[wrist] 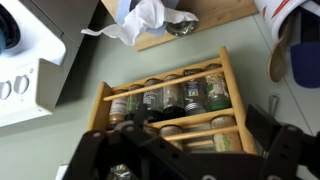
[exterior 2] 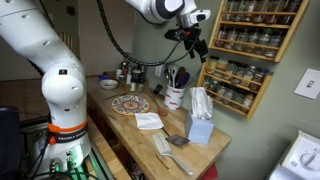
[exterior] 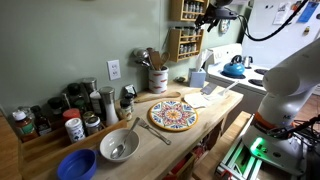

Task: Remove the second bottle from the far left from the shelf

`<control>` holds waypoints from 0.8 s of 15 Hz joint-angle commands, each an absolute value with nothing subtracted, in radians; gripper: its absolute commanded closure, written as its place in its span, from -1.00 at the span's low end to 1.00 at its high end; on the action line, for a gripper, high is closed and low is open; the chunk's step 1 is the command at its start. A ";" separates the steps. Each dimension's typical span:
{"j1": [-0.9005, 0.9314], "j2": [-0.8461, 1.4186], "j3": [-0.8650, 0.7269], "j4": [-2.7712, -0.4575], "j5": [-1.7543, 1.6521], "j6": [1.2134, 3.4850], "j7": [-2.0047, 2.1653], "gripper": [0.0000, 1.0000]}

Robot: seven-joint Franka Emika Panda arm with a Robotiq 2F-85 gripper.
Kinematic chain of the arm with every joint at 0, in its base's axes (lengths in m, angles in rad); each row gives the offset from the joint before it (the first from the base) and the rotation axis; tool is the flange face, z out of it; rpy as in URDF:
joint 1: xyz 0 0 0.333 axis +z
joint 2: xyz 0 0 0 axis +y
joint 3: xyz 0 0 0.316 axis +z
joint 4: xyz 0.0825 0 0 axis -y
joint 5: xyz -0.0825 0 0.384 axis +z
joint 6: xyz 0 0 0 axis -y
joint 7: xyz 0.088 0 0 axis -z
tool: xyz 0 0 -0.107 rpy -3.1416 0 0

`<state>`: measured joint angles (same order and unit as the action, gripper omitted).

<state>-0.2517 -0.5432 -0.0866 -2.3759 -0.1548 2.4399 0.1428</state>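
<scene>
The narrow light-brown wooden spice rack [exterior: 186, 30] hangs on the wall above the counter and holds several tiers of small dark jars. It also shows in an exterior view [exterior 2: 250, 50] and in the wrist view [wrist: 165, 125]. My gripper [exterior 2: 190, 38] hovers just in front of the rack's upper tiers; it also shows in an exterior view [exterior: 207, 15]. In the wrist view its fingers [wrist: 200, 122] are spread apart with nothing between them. A row of jars [wrist: 172, 95] lies just beyond the fingertips. The upper tiers are partly hidden by the gripper body.
A low stepped wooden stand of mixed bottles [exterior: 40, 120] is at the counter's end. On the counter are a patterned plate [exterior: 173, 115], a white bowl [exterior: 118, 147], a blue bowl [exterior: 76, 165], a utensil crock [exterior: 157, 78] and a tissue box [exterior 2: 200, 125]. A stove [exterior: 235, 72] is beside it.
</scene>
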 commanded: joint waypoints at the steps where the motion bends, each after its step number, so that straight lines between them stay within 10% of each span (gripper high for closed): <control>1: -0.251 -0.544 -0.088 -2.373 -0.155 2.437 0.142 -1.00; 12: -0.236 -0.299 -0.126 -2.272 -0.109 2.749 0.125 -1.00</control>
